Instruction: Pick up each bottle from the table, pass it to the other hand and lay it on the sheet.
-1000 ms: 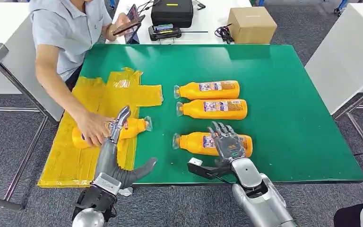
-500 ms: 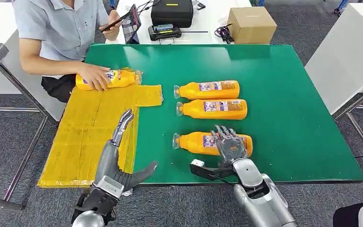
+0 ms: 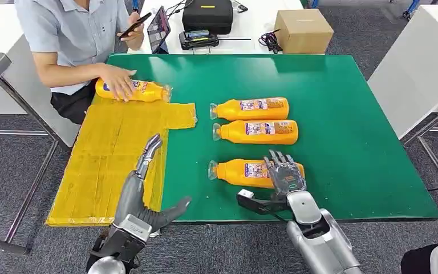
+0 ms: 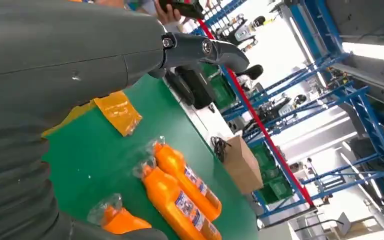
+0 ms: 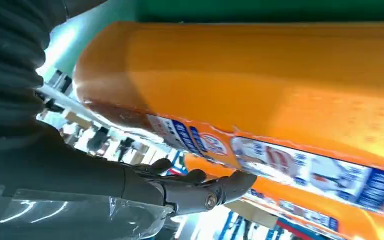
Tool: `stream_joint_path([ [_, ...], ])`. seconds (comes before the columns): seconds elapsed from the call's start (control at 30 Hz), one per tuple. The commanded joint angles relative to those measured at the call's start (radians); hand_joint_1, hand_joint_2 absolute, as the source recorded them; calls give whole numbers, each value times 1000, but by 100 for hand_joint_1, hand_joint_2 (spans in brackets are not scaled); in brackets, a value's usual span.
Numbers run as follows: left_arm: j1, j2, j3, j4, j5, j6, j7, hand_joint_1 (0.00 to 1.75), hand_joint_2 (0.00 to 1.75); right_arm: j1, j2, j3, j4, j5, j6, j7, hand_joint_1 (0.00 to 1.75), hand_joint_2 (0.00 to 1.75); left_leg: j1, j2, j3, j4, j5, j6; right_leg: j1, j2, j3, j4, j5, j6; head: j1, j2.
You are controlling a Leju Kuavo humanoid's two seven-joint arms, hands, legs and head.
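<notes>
Head view shows the right hand (image 3: 285, 176) lying over the base end of the nearest bottle (image 3: 245, 171), fingers spread across it — likely settling for a grasp, not yet closed. That bottle lies on its side on the green table (image 3: 348, 114), orange with a printed label and clear-wrapped cap. Over the yellow sheet (image 3: 108, 154), the left hand (image 3: 142, 182) waits with empty fingers apart, ready to receive.
</notes>
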Motion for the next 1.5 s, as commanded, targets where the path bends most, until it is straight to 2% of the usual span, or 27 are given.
stream_joint_path([
  [0.03, 14, -3, 0, -2, -11, 7, -2, 0, 175, 14, -8, -54, 21, 13, 6, 0, 0, 175, 1, -1, 3, 0, -1, -2, 1, -1, 3, -1, -1, -2, 0, 0],
  [0.27, 4, -1, -4, 16, -12, 6, -2, 0, 175, 23, 4, -100, 54, -15, 7, -21, 0, 175, 2, 0, 5, 1, -2, -2, 2, -1, 5, 0, -2, -3, 0, 0],
  [0.43, -38, 3, -25, 74, 5, -14, -10, 0, 175, -5, 15, -172, 218, -121, -21, -81, 0, 175, 1, -2, 4, -2, 0, -1, 1, -3, 5, -2, -1, -2, 0, 0],
  [0.53, -48, 6, -41, 88, 7, -17, -12, 0, 175, -15, 23, -173, 260, -130, -50, -100, 0, 175, 1, -1, 5, -1, -1, -2, 1, -2, 6, -2, -1, -2, 0, 0],
  [0.87, -72, 14, -65, 128, 21, -27, -12, 0, 175, -24, 12, -178, 325, -217, -37, -148, 0, 175, 2, 0, 14, -1, 0, -3, 2, -3, 11, -4, 1, -3, 0, 0],
  [0.97, -82, 13, -68, 145, 29, -28, -12, 0, 175, -36, 8, -174, 365, -229, -38, -146, 9, 175, 1, 1, 20, -2, -2, -2, 1, -2, 8, -4, -1, -3, 0, 0],
  [1.0, -86, 13, -71, 153, 32, -31, -13, 0, 175, -40, 6, -176, 381, -238, -36, -150, 37, 175, 2, 1, 20, -2, -2, -2, 2, -2, 8, -4, 0, -3, 0, 0],
  [1.03, -88, 13, -71, 156, 38, -32, -14, 0, 175, -48, 1, -162, 395, -232, -37, -153, 119, 175, 2, 1, 19, -2, -2, -3, 3, -2, 7, -4, 0, -4, 0, 0],
  [1.07, -90, 14, -73, 158, 40, -31, -15, 0, 175, -51, 3, -162, 402, -241, -43, -158, 141, 175, 2, 2, 21, -2, -2, -2, 2, 1, 9, -5, 0, -3, 0, 0],
  [1.1, -90, 14, -73, 158, 42, -30, -15, 0, 175, -56, 3, -151, 405, -237, -42, -157, 175, 175, 2, 2, 19, -2, -2, -3, 3, 2, 8, -5, 1, -3, 0, 0],
  [1.2, -93, 15, -76, 163, 52, -36, -16, 0, 175, -66, 5, -143, 412, -245, -36, -157, 175, 175, 1, 2, 23, -2, -2, -2, 2, 2, 15, -4, 1, -3, 0, 0],
  [1.4, -99, 14, -80, 175, 52, -36, -16, 0, 175, -73, 2, -135, 424, -246, -41, -158, 175, 175, 2, 1, 23, -2, -2, -3, 3, 1, 13, -5, 1, -3, 0, 0],
  [1.47, -100, 14, -82, 177, 53, -34, -17, 0, 175, -74, 7, -135, 423, -254, -51, -158, 166, 175, 3, 0, 23, -2, -2, -3, 3, 0, 15, -5, 0, -3, 0, 0],
  [1.5, -99, 13, -83, 177, 53, -34, -17, 0, 175, -74, 8, -134, 423, -254, -51, -158, 168, 175, 3, 0, 23, -2, -2, -3, 3, 0, 14, -5, 0, -3, 0, 0],
])
